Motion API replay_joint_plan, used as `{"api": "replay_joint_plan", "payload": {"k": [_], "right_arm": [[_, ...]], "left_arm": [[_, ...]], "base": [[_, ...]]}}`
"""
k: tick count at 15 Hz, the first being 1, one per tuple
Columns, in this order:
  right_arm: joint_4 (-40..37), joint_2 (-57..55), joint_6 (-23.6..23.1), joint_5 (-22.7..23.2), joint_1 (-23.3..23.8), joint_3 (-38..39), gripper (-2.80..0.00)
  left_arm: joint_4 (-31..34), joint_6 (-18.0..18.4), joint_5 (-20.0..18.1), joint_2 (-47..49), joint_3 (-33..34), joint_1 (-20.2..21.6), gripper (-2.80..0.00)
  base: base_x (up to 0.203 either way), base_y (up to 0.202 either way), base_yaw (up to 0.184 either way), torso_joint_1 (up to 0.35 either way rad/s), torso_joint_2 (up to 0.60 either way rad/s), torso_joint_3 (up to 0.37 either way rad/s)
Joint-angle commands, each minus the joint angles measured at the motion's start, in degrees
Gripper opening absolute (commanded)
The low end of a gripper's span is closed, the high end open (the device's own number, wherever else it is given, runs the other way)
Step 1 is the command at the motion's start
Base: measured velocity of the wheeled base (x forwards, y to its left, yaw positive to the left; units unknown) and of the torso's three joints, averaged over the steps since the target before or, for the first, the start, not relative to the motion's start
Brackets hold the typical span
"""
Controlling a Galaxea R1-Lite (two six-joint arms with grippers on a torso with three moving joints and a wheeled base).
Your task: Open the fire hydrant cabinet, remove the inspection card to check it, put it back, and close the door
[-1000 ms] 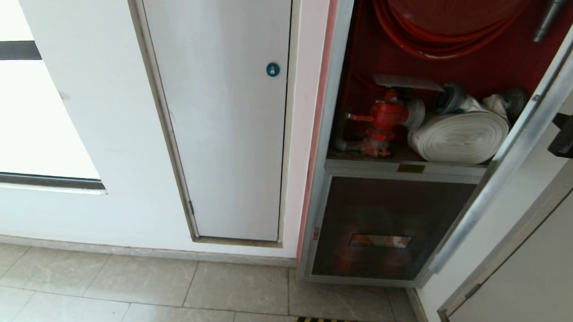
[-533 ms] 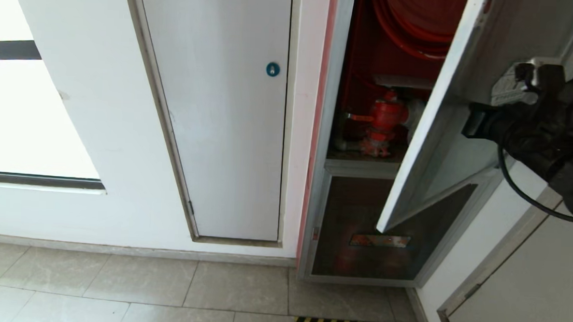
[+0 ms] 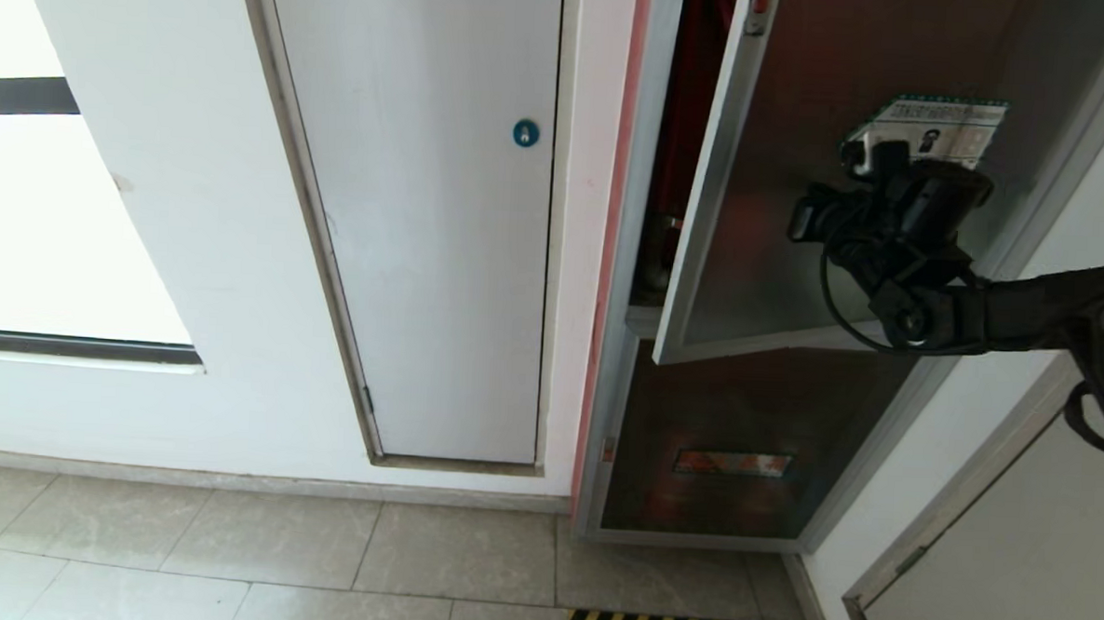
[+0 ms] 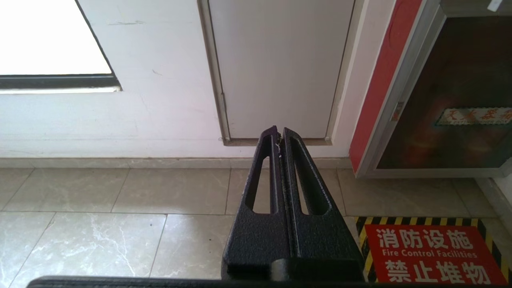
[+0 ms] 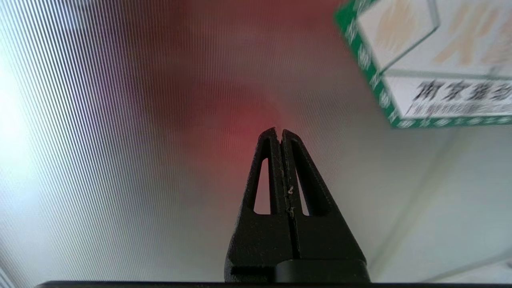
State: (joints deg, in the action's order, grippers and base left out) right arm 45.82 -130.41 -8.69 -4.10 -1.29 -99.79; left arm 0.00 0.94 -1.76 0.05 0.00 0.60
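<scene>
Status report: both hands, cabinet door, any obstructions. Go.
Right hand shut, empty, against the door glass. Left hand shut, parked low. Door nearly shut, gap at latch side. Nothing blocking.

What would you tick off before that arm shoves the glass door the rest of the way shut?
1. Right gripper shut, tip against the glass: ok.
2. Door fully closed: not ok, a gap remains at its free edge.
3. Inspection card back inside the fire hydrant cabinet: cannot tell, the door hides the inside.
4. Nothing sticking out into the gap: ok, as far as visible.
5. Left gripper shut, parked low over the floor tiles, clear of the door: ok.
6. Green-edged sticker clear of the fingertips: ok.
</scene>
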Motion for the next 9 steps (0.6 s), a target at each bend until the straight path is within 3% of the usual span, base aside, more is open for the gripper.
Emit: {"api": "replay_joint_plan", "payload": {"k": [1, 6, 9], "right_arm": [[-2.64, -7.39, -1.05, -0.95, -0.27, -7.2, -2.8], [-4.82, -2.11, -1.24, -2.09, -0.27, -4.94, -2.8], [-4.66, 6.98, -1.19, -2.27, -0.4, 5.45, -2.8]], "left_arm": [[0.0, 0.03, 0.0, 0.04, 0.04, 0.02, -2.8], [-0.05, 0.03, 0.0, 0.04, 0.01, 0.02, -2.8], [0.0, 0.03, 0.0, 0.04, 0.0, 0.02, -2.8]], "base": [[0.0, 0.0, 0.0, 0.0, 0.0, 0.0], [0.0, 0.0, 0.0, 0.0, 0.0, 0.0], [0.0, 0.0, 0.0, 0.0, 0.0, 0.0]]}}
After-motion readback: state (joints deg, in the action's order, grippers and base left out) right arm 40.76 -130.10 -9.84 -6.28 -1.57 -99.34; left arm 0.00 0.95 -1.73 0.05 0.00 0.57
